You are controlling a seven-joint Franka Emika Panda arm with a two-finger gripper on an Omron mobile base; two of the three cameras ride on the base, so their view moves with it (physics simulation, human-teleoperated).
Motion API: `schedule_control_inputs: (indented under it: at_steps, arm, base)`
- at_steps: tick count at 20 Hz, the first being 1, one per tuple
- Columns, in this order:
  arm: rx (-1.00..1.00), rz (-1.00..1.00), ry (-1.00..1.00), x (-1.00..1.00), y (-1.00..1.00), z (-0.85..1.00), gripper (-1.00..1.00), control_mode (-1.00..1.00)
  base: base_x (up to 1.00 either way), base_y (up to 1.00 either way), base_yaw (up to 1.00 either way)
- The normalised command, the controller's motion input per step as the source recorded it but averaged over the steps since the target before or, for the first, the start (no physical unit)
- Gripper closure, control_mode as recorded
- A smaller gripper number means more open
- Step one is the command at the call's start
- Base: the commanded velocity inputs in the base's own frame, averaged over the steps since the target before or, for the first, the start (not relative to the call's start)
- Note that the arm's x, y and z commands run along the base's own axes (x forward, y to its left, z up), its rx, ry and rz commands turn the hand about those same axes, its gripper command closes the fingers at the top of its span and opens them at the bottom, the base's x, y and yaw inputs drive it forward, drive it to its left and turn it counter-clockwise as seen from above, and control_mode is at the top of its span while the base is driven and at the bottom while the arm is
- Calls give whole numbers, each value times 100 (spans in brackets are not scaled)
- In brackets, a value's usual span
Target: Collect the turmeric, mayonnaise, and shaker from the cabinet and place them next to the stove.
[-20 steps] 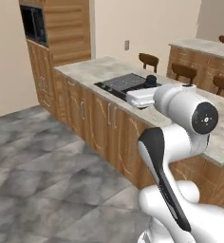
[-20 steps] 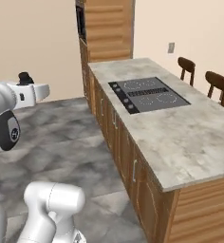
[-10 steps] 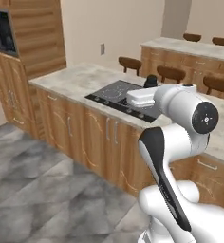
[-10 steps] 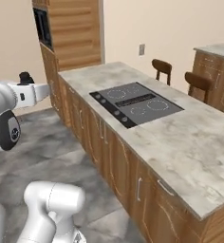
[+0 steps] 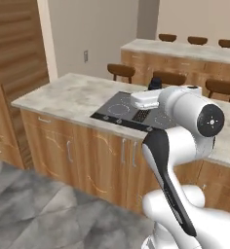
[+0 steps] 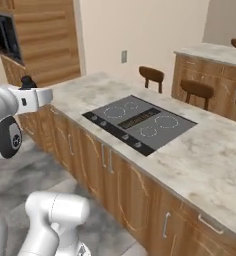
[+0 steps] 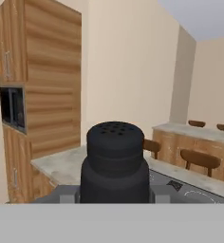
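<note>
Up close in our hand view, the black shaker (image 7: 115, 161) sits right in front of us, and we can see the little holes in its round top. Our gripper (image 7: 115, 194) has its two fingers pressed on the shaker's sides, one on each side, so we are holding it tight. From the left base view, our gripper (image 5: 154, 87) is up in the air over the stove (image 5: 136, 114), with the dark shaker poking out above the white hand. The stove is flat and dark grey, with white rings and a row of knobs along its front, and it is set into a pale stone counter (image 6: 210, 160). Brown stools (image 6: 151, 76) stand behind the counter. A tall wooden cupboard (image 7: 42, 80) with a dark oven (image 7: 12, 107) stands by the wall.
</note>
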Motion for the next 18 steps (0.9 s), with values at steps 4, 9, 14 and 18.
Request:
schedule_control_inputs:
  at_steps: [4, 9, 14, 18]
  arm:
    - [0, 0, 0, 0, 0, 0, 100, 100]
    - [0, 0, 0, 0, 0, 0, 100, 100]
    - [0, 0, 0, 0, 0, 0, 100, 100]
    - [0, 0, 0, 0, 0, 0, 100, 100]
  base:
    - [61, 87, -40]
    - [66, 82, -40]
    - [71, 77, -40]
    - [75, 64, -39]
